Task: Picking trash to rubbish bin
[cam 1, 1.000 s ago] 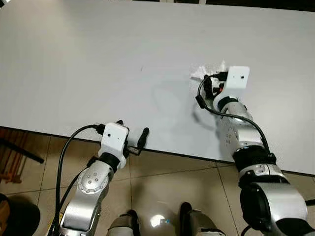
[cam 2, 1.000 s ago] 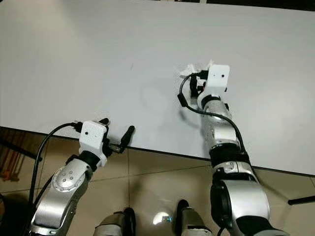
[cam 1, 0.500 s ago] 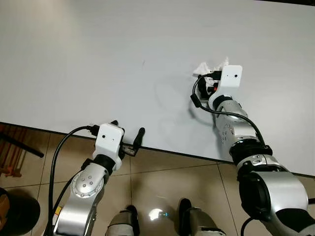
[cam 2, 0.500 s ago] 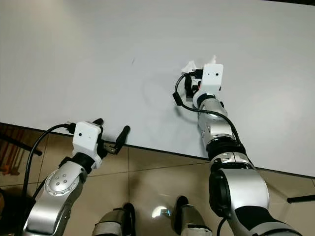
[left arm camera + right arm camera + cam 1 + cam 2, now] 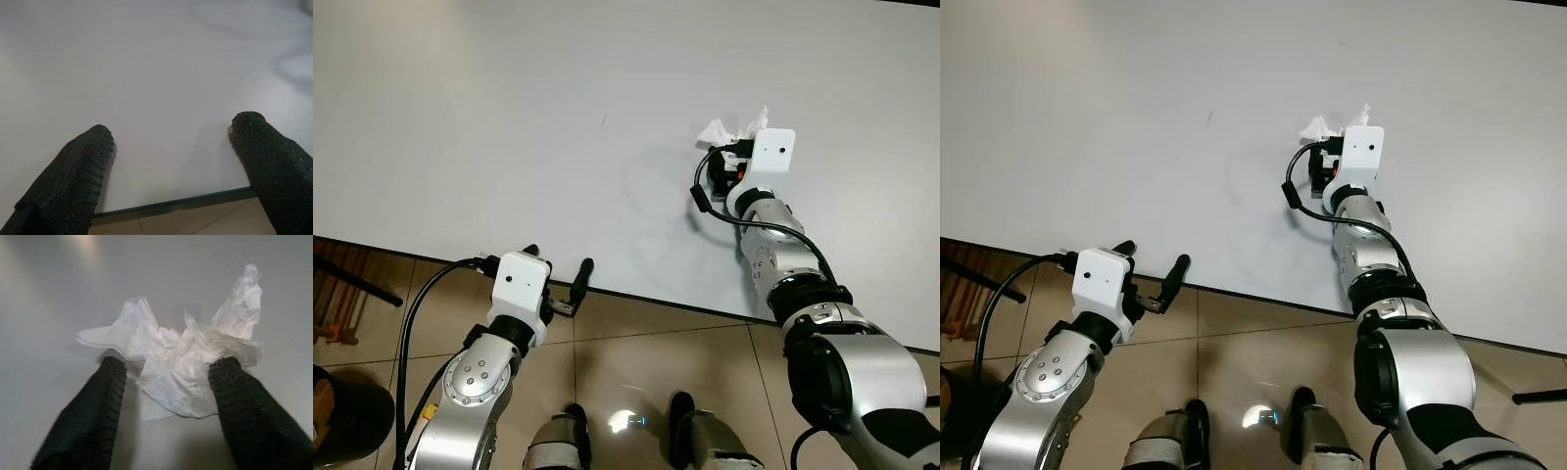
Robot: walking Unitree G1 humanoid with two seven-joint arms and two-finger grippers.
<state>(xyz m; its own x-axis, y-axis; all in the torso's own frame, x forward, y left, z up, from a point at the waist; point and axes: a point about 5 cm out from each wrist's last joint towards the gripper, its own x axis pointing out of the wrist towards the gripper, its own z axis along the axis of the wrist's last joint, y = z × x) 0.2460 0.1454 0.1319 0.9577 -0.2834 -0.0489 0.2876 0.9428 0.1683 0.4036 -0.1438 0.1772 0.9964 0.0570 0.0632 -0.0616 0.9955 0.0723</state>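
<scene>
Right pincer (image 5: 166,377) spread astride crumpled tissue (image 5: 186,357) on white table (image 5: 489,117), left pincer (image 5: 171,142) spread at table edge.

Matt, smooth white table (image 5: 489,108) with a thin dark edge, faintly sheened under overhead light. Crumpled white tissue paper (image 5: 181,347), soft and creased, thin at its torn corners. Right gripper (image 5: 168,382) fingers of black rubbery material, densely ribbed and matt, set apart on either side of the paper. Left gripper (image 5: 171,147) fingers (image 5: 78,171) likewise black, studded with fine raised dots, spread apart over the table edge. Brushed silver metal arm shells with white glossy plastic camera housings (image 5: 771,157) and black rubber-sheathed cables. Glossy beige floor tiles (image 5: 636,362), polished enough to mirror a lamp.
</scene>
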